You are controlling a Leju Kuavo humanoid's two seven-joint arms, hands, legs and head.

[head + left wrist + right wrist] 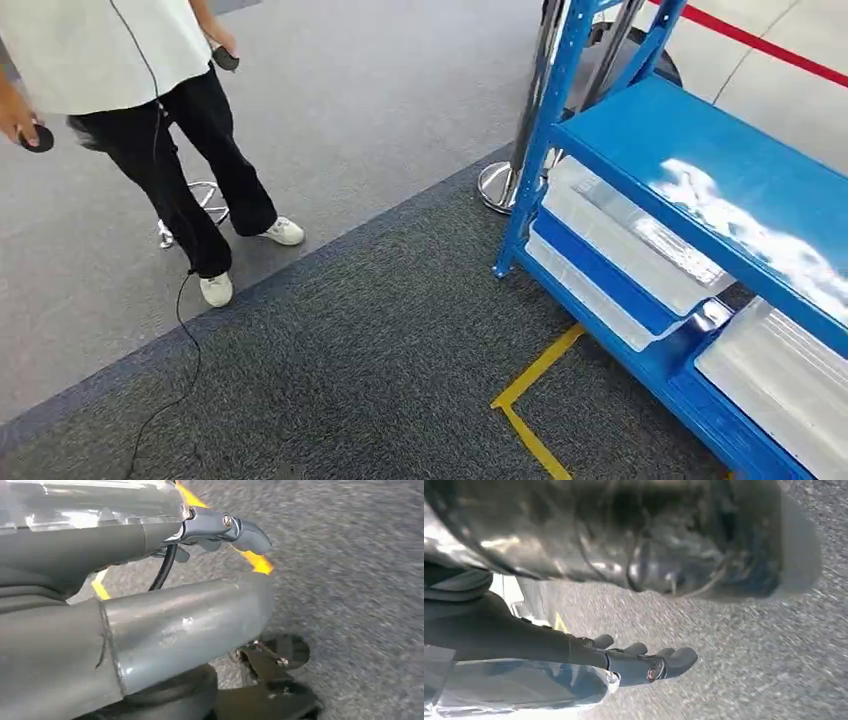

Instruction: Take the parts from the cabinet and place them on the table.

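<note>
Blue rack (700, 150) at 3 o'clock in head view, clear bins (640, 250) on its lower shelves; parts inside not discernible. Person (150, 110) at 10 o'clock, black puck in each hand. Yellow tape (530, 400) on carpet at 5 o'clock. Left hand (220, 530) over carpet, fingers straight, holding nothing. Right hand (644, 662) likewise extended, nothing held.

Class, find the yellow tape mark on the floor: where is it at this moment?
In the head view, the yellow tape mark lies on the dark grey carpet at lower centre-right, just in front of the blue shelving unit.
</note>
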